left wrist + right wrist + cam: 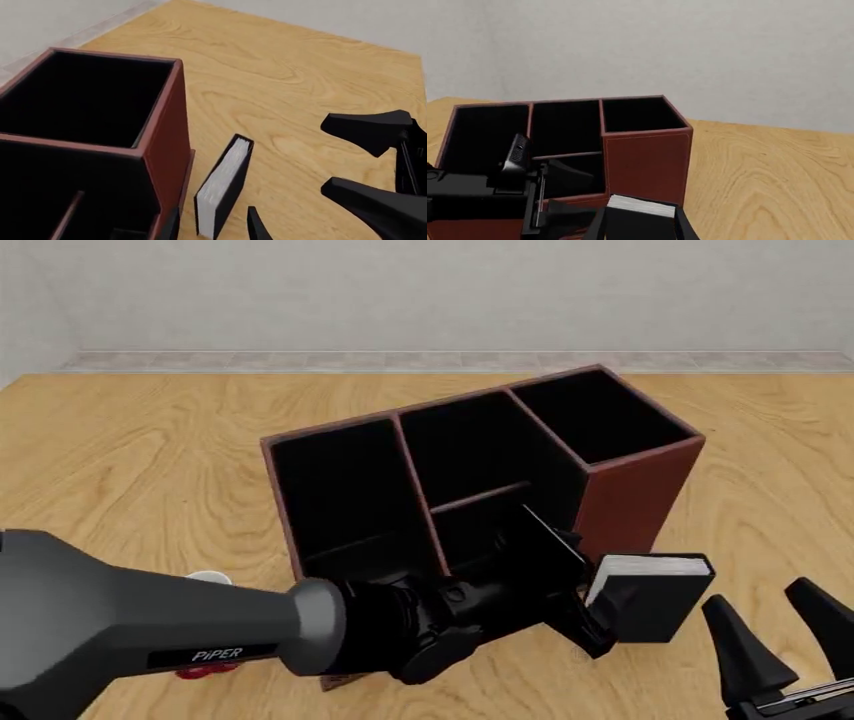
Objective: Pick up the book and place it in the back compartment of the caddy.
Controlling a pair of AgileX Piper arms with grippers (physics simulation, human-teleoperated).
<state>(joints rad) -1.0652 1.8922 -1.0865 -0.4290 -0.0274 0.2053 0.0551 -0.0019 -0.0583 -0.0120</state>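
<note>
Right pincer [787, 632] nearest, low over the counter [160, 450], prongs spread, nothing between them. Book [657, 592] stands upright just ahead and left of it, apart from it. Left pincer [597, 612] has one finger on each side of the book, white page edges up; contact can't be told from these views. Caddy [641, 490] sits right behind the book, touching or nearly so. Small low-walled back compartment [474, 525] lies beyond the left pincer.

The book [651, 595] stands on the table [134, 460], just right-front of the caddy [641, 490].
</note>
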